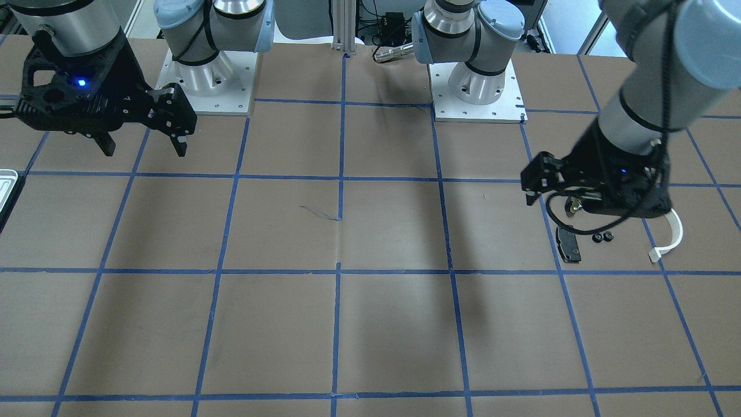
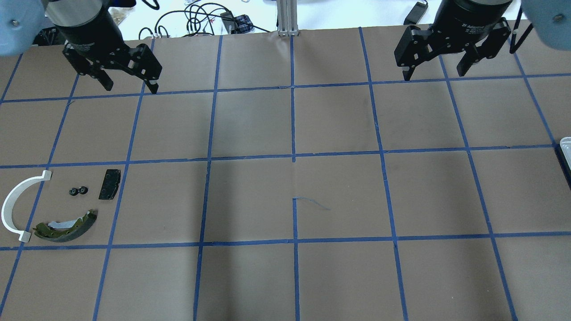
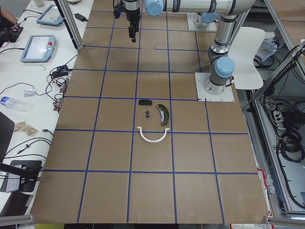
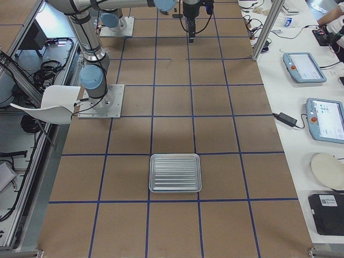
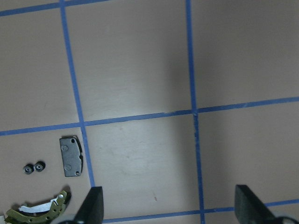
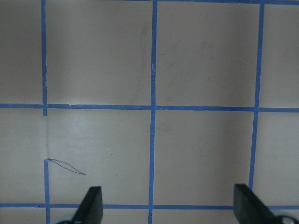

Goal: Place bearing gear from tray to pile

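Two small black bearing gears lie on the table in the pile, between the white plastic arc and the black pad; the olive-gold brake shoe lies just beside them. The gears also show in the left wrist view and the front-facing view. The silvery tray sits at the table's other end with nothing in it. My left gripper hangs open and empty above the table, beyond the pile. My right gripper is open and empty, high, short of the tray's edge.
Brown table paper is marked with a blue tape grid. The two arm bases stand on white plates at the robot's edge. Cables and tablets lie on the side bench beyond the table.
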### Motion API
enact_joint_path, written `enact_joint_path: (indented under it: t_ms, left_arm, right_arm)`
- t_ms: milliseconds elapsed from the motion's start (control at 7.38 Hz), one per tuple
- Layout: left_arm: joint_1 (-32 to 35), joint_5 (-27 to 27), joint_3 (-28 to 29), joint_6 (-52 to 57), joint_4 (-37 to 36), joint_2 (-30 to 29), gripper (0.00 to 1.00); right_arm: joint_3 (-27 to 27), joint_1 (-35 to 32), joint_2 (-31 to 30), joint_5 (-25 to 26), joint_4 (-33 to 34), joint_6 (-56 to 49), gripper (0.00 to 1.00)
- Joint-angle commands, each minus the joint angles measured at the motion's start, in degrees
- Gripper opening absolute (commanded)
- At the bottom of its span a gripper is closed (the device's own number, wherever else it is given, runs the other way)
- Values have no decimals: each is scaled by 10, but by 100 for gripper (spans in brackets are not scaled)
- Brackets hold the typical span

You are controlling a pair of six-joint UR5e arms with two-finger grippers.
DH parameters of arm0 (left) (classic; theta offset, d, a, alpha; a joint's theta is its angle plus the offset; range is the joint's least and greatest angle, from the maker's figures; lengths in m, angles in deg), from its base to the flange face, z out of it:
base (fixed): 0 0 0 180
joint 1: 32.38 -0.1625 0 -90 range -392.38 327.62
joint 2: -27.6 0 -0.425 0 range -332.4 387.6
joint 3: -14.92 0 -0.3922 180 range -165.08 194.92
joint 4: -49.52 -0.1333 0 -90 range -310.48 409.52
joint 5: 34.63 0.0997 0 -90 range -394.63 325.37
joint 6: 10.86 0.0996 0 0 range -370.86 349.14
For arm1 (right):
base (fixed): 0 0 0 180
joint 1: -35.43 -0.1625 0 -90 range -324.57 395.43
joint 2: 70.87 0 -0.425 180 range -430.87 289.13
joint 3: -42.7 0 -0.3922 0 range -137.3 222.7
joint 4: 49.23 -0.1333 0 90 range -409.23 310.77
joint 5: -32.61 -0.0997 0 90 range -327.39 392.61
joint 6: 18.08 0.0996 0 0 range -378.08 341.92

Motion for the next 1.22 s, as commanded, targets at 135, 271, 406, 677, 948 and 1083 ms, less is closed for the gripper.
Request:
enact_joint_path:
  t_ms: [135,271,406,677,948,1083]
  left_arm:
    - [22,-1,-28,-12,2,28,100]
    - [17,3,-41,-2,0,42,100]
    - [8,3,-43,3,5,50,100]
    - [-12,3,-46,23,7,59,100]
    - [-12,-1,-75,23,3,71,100]
    - [-14,0,-100,25,-4,85,100]
  right_arm:
    - [-1,0,2,-3,16,0,100]
    - [-1,0,2,-2,25,-2,100]
    - [-1,0,4,-3,26,-1,100]
    - [6,0,15,5,32,-5,100]
    - [8,0,20,4,35,-8,100]
    - [8,0,21,0,36,-8,100]
